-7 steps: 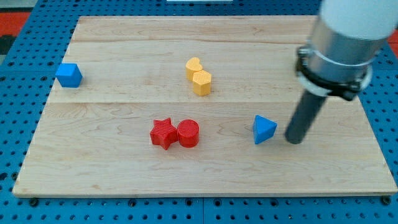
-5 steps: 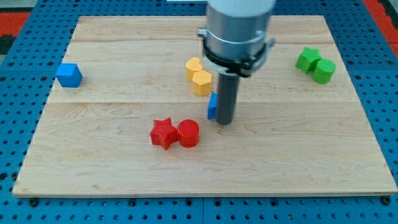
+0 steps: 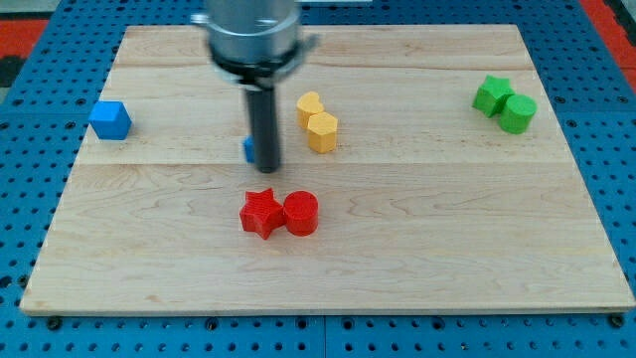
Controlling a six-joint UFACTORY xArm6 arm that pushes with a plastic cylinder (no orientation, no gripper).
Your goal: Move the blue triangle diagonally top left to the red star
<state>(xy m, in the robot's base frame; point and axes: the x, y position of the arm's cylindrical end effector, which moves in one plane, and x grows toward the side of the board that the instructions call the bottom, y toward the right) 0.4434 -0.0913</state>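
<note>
One high front view, angled down

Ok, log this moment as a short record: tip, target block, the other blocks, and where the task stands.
tip: my tip is on the board, above the red star, to the left of the yellow pair
blue triangle: only a sliver shows, at the rod's left edge; contact cannot be told
red star: touches the red cylinder on its right
yellow: heart and hexagon, touching
green: star and cylinder, top right
blue cube: far left, alone
task: triangle sits above the star, slightly left
</note>
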